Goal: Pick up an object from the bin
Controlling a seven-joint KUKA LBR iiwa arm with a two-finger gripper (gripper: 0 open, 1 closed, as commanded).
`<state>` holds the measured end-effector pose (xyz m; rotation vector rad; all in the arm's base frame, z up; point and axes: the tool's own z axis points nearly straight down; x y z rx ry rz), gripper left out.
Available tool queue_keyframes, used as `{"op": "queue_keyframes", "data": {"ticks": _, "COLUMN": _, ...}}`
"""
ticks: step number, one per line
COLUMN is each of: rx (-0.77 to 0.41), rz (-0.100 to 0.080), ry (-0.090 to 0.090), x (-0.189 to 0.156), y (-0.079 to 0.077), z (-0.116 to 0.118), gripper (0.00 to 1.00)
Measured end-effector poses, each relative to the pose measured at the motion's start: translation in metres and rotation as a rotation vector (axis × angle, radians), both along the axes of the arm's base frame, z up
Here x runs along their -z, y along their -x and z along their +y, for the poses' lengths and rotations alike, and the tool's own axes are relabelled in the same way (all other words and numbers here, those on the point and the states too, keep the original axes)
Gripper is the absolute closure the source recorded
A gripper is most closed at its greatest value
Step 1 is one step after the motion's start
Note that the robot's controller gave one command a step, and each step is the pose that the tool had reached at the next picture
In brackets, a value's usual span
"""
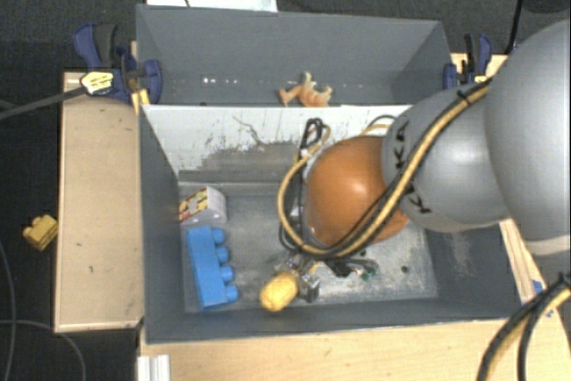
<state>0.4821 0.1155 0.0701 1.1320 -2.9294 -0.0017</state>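
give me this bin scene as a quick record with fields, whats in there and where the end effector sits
container: grey metal bin
end effector: low over the bin floor, near the front wall
nearest thing: yellow rounded lemon-like lump, just to the view's left of the end effector; contact cannot be told
left side: blue studded plastic toy brick, with a small white printed box behind it
back ledge: small tan toy figure
grip state: cannot tell

Blue toy brick (pixel 210 268): studded, lying lengthwise on the floor of the bin (pixel 161 219), left side, near the front wall.
Small white box (pixel 203 205), printed label: just behind the brick.
Tan toy figure (pixel 305 92): on the ledge behind the back wall.
Yellow toy piece (pixel 40 232): outside the bin, far left.
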Motion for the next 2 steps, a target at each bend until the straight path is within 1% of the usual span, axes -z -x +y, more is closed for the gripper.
{"op": "queue_keyframes", "data": {"ticks": 2, "rx": 0.004, "rz": 0.0, "ry": 0.0, "x": -0.0001, "y": 0.0, "z": 0.0, "gripper": 1.0}}
